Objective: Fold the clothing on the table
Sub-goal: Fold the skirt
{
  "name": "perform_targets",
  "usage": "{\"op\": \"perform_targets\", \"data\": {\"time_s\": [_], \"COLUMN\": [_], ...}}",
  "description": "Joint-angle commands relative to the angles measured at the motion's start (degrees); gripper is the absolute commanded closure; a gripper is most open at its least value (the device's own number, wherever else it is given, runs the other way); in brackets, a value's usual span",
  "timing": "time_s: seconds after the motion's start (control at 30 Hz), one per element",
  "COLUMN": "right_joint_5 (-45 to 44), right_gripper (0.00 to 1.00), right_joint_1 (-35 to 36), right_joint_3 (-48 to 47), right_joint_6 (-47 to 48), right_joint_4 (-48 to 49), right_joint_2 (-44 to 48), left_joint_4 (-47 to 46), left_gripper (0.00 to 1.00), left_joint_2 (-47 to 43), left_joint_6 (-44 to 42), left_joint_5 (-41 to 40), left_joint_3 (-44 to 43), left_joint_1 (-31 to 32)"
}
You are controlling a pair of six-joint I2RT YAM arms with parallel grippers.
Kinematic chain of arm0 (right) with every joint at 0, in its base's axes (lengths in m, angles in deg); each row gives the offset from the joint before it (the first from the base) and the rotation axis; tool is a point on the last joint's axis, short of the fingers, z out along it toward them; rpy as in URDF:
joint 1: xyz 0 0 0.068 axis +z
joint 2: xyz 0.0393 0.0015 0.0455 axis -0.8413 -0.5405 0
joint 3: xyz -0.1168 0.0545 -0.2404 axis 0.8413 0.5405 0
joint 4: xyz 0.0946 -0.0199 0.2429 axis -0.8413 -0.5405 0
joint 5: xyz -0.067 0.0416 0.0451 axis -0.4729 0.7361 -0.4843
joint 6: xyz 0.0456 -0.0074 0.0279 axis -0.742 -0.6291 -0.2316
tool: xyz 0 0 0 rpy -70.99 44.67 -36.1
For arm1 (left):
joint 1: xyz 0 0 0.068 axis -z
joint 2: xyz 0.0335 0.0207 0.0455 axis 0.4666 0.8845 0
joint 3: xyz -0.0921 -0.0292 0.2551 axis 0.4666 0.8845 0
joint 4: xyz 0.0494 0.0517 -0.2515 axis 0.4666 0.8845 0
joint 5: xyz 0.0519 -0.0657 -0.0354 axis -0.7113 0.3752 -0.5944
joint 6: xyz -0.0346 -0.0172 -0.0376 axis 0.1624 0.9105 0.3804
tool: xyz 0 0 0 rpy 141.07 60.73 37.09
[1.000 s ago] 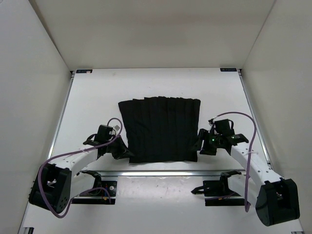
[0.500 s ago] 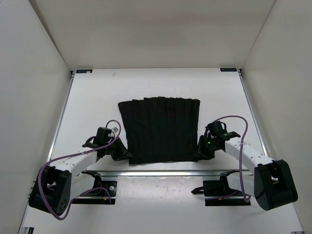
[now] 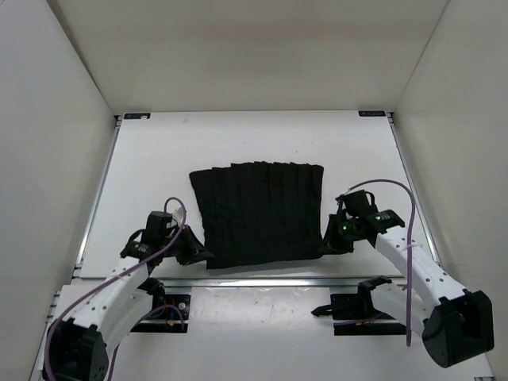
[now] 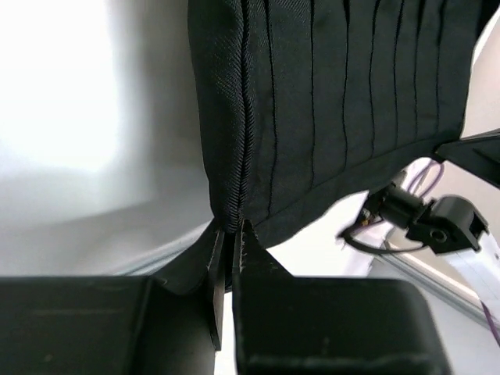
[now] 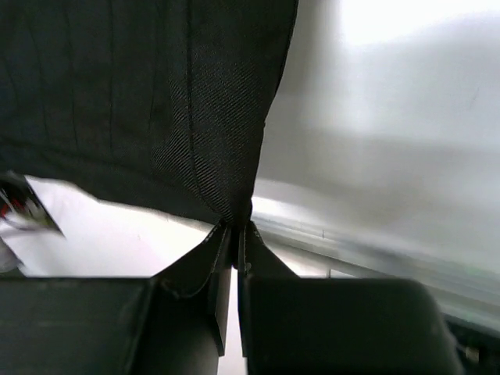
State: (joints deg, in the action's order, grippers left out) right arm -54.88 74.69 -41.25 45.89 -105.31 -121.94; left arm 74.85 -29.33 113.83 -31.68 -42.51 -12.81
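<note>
Between left jaws, clothing (image 3: pixel 258 210) corner pinched, right jaws pinching opposite corner

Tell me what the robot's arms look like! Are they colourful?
Both the left arm and the right arm are white tubes with chunky black joints and black bases. A thin purple cable loops along each one. The jaws are flat black blades on a boxy black block. A tiny green light glows on the right arm's wrist.
</note>
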Motion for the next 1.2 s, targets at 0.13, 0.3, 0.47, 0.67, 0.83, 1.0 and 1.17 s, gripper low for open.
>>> {"op": "perform_targets", "data": {"time_s": [0.13, 0.3, 0.47, 0.67, 0.83, 1.0, 1.17], "right_joint_5": [3.60, 3.35, 1.16, -4.99, -3.43, 1.32, 2.46], "right_gripper": [1.00, 1.00, 0.98, 0.39, 0.36, 0.37, 0.37], "right_joint_1": [2.28, -5.61, -10.81, -11.96, -13.19, -13.54, -12.31], "right_joint_3": [-5.52, -27.91, -54.29, -68.06, -51.29, -38.72, -34.05], "right_joint_6": [1.13, 8.25, 10.55, 9.59, 6.51, 3.53, 0.19], "right_joint_4": [-10.84, -9.36, -6.46, -9.45, 2.05, 11.02, 16.03], "right_joint_2": [1.07, -16.55, -42.84, -55.64, -46.68, -44.30, -44.13], "left_joint_4": [1.97, -2.07, -3.57, -15.41, -17.02, -18.00, -8.68], "left_gripper": [1.00, 1.00, 0.76, 0.08, 0.01, 0.01, 0.35], "left_joint_2": [-6.07, 14.75, 45.74, 62.58, 61.19, 55.56, 57.23], "left_joint_6": [8.75, 2.97, 1.01, 8.39, 4.37, -0.38, -6.80], "left_joint_5": [3.66, 6.39, 3.59, 12.44, 13.60, 8.33, 0.52], "left_joint_3": [-1.17, -24.26, -47.99, -58.59, -53.44, -46.74, -49.63], "left_joint_1": [1.70, -6.02, -10.78, -11.93, -14.91, -18.78, -17.73]}}
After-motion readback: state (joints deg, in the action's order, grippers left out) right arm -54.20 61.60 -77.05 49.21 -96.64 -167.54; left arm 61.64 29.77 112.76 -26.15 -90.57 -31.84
